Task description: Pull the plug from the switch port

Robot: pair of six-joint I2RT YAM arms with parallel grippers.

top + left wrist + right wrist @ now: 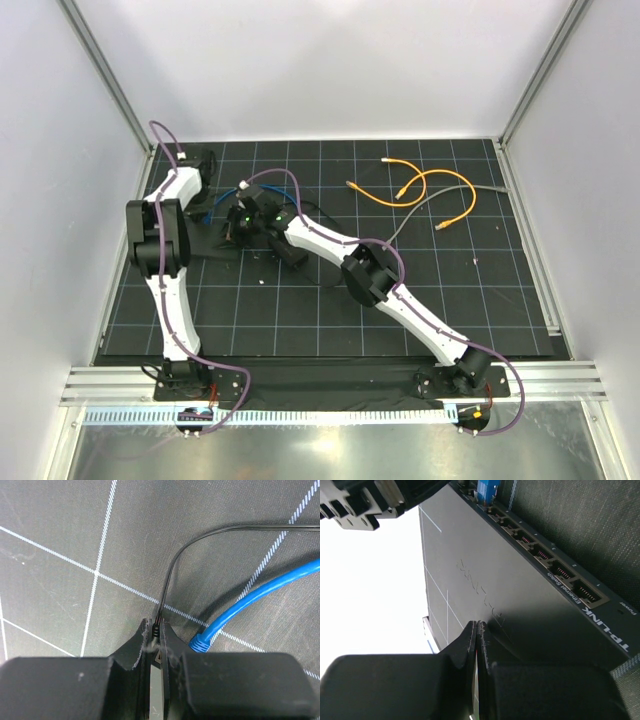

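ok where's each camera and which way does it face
top external: above and behind the bases, facing down on the grid mat; left arm and right arm show whole.
left wrist: on the left arm, facing down past the left tool, shut on a thin black cord, at mat and blue cable.
right wrist: on the right arm, facing along the switch toward its ports; the shut right tool shows.
shared: both wrist views catch that cable; the right shows its blue plug in a port.
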